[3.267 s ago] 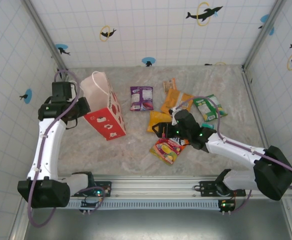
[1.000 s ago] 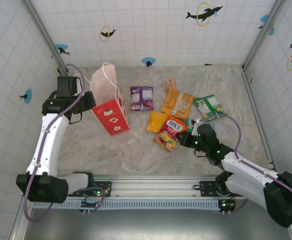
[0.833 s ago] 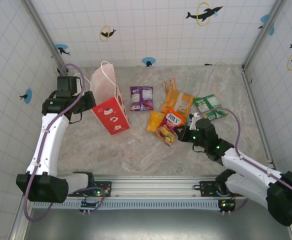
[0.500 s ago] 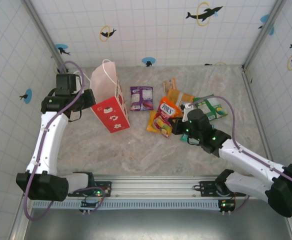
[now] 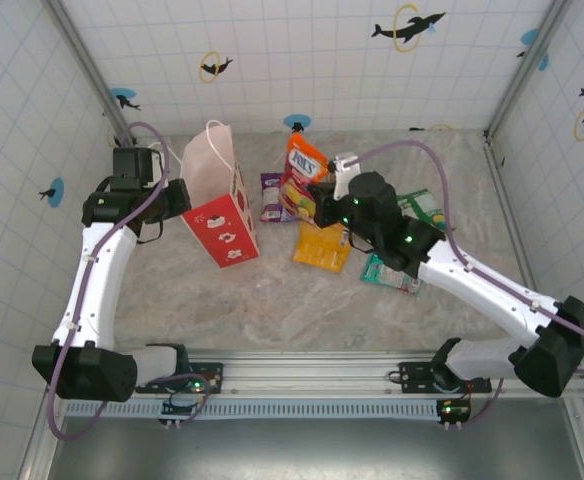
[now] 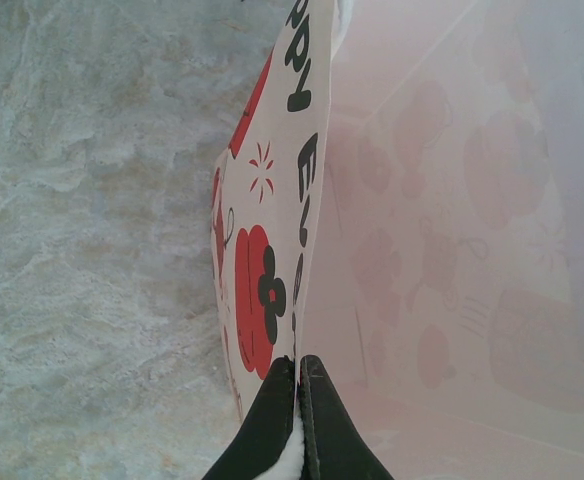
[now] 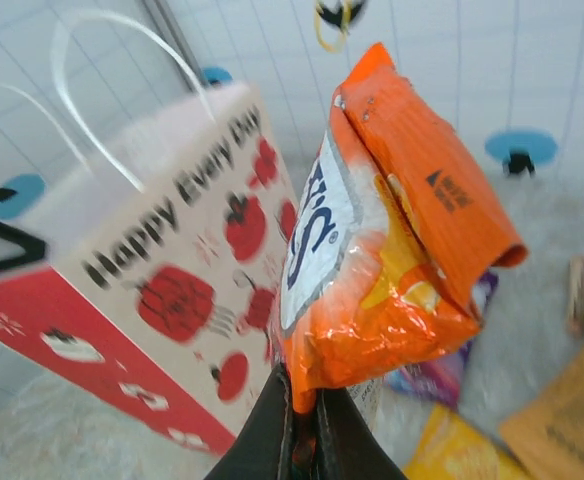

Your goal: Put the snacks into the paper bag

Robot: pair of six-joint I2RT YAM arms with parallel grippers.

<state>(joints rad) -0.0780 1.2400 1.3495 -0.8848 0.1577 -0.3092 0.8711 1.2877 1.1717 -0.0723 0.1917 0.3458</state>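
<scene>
Left pincer (image 5: 179, 197) is clamped on the rim of the bag (image 5: 217, 195). On my left wrist view the two fingers (image 6: 272, 420) are pressed together with only the paper edge between them. The bag stands on the bench (image 5: 262, 300) at the far left, white top open, red band below. The wrist view has the printed outer wall on one side of the pinch and the pale inside on the other.

Right pincer (image 5: 319, 205) is up off the bench, nipped tight on the lower edge of the FOX'S packet (image 5: 300, 176). On the right wrist view the fingers (image 7: 324, 425) are closed to a sliver and the packet (image 7: 372, 270) stands upright above them, orange top crumpled. It hangs in the air just beside the bag's right wall, not over the opening. The bag (image 7: 162, 260) is close on that view, thin white handles (image 7: 102, 60) arching over it.

On the bench, the purple packet (image 5: 270, 186) lies partly behind the lifted one. An orange packet (image 5: 322, 248) lies under my right arm, a teal packet (image 5: 390, 272) near it, and a green packet (image 5: 424, 207) further right.
</scene>
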